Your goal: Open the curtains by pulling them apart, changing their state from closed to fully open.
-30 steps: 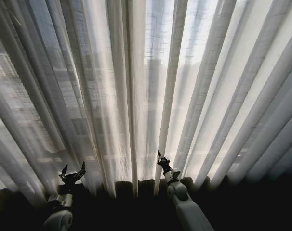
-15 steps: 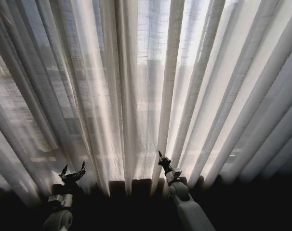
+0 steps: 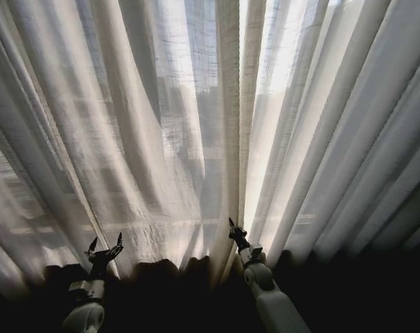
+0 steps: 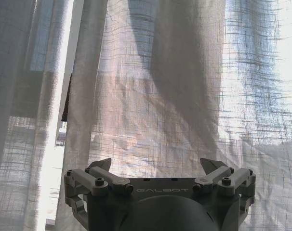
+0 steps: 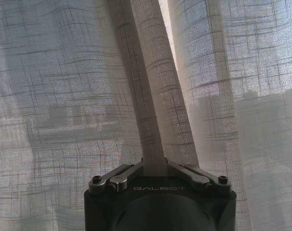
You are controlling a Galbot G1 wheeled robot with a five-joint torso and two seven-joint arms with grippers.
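Since a second ago, pleats fan wider. Left gripper (image 3: pixel 105 244) at 7 o'clock: fingers spread, holding nothing. Right gripper (image 3: pixel 231 226) at 6 o'clock: clamped on one fold of the curtains (image 3: pixel 161 125) hanging beyond.

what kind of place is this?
Likely indoors at a tall window: sheer pleated curtains lit from behind, building shapes showing faintly through them. Left gripper open before the fabric; right gripper shut on a curtain fold.
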